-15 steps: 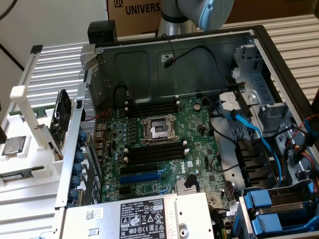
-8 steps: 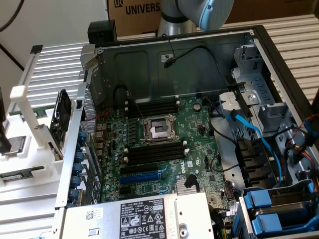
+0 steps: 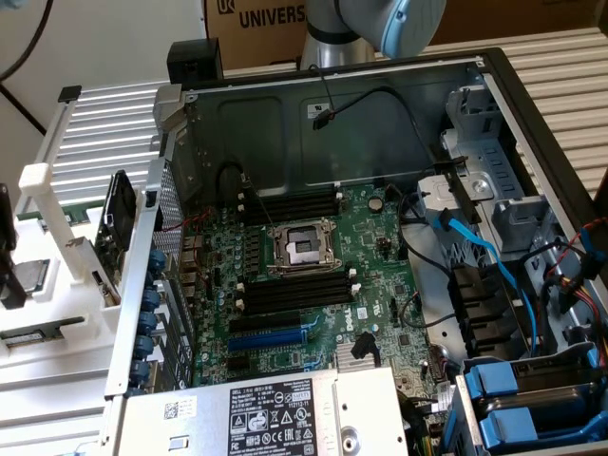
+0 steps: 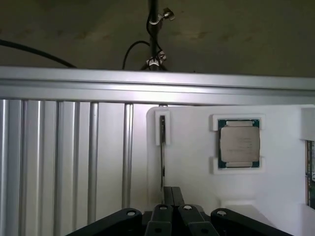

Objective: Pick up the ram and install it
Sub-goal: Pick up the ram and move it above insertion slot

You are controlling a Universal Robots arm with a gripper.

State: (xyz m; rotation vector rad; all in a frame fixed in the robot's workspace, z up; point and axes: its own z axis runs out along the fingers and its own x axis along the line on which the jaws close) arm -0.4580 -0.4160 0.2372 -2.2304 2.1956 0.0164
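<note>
Ram (image 4: 162,152) is what you see edge-on in the wrist view, a thin stick standing in a small holder on the white tray (image 4: 192,162). Closest to the camera, the gripper (image 4: 172,192) has its two dark fingers pressed together with nothing visible between them. Their tips sit just beside the ram's near end, and you cannot tell whether they touch it. Further along the tray, a processor chip (image 4: 239,143) lies flat in its own recess, well apart from the ram. Beside the tray runs a ribbed metal panel (image 4: 59,157). Past both, a bright metal rail (image 4: 147,86) crosses the scene, with a black cable (image 4: 153,29) clipped up behind it.

In the exterior view, the open computer case (image 3: 494,104) lies on its side with the motherboard (image 3: 380,247) exposed. Long black memory slots (image 3: 294,290) sit on either side of the processor socket (image 3: 302,249), and a blue slot (image 3: 271,337) lies nearer the camera. Blue cables (image 3: 475,237) curl over the board's edge on the exterior view's right. The robot arm (image 3: 380,19) shows beyond the case's far wall.
</note>
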